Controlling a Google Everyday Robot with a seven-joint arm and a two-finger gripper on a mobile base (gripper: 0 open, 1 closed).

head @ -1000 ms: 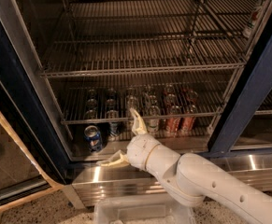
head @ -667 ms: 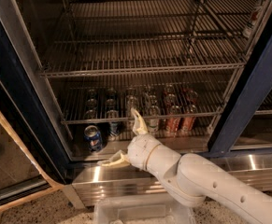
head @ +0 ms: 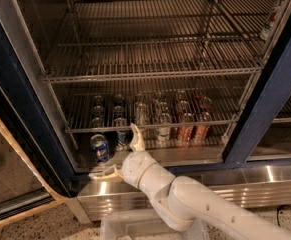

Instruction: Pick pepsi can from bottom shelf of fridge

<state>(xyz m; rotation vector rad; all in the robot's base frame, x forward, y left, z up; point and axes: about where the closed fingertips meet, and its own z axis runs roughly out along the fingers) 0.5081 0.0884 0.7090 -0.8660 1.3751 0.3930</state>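
The fridge fills nearly all of the view, with its dark blue frame on the left and on the right. Its glass door stands open at the lower left. Two upper wire racks are almost bare; only one pale container stands at the far right of the top one. Under the opening runs a shiny ribbed steel panel.

The white arm comes from the lower right corner and reaches up and to the left, ending in front of the bottom shelf. This shelf carries rows of cans. In the front row, two red cans stand on the right, a white-and-green can stands near the middle, and more cans stand behind them in the dark.

The gripper is at the front edge of the bottom shelf, left of the middle. It is released: the fingers are spread wide, one finger pointing up in front of the cans and the other pointing left along the steel strip. Nothing is between them.

The pepsi can stands upright at the left end of the bottom shelf, alone at the front. It is just up and left of the gripper, above the lower finger, and no finger touches it.
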